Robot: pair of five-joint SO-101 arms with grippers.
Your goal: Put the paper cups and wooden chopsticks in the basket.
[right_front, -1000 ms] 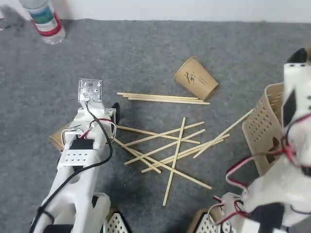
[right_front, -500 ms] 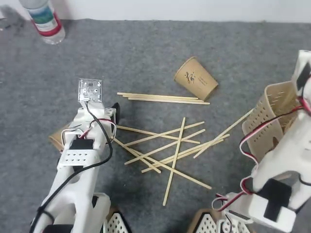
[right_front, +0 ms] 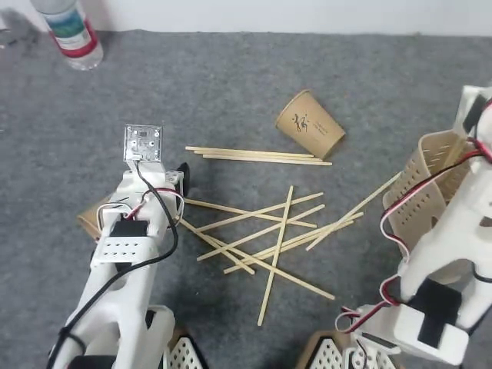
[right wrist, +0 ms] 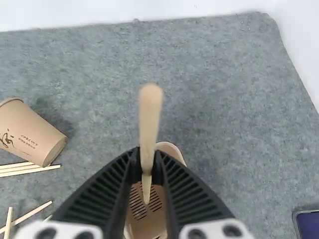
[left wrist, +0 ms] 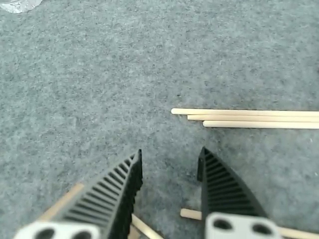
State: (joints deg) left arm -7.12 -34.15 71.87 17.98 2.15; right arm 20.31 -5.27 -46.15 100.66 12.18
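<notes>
Right arm (right_front: 450, 238) in new pose over basket (right_front: 411, 200) (chopstick (right wrist: 149, 124) between fingers (right wrist: 112, 184))

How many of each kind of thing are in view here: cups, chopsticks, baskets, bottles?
Paper cup: 1, on its side
Chopsticks in the side-by-side row: 3
Chopsticks in the crossed pile: about 9, they overlap
Chopstick held in the right tool: 1
Basket: 1
Bottle: 1
Total: about 16; a tan shape under the left arm is unclear, not counted
</notes>
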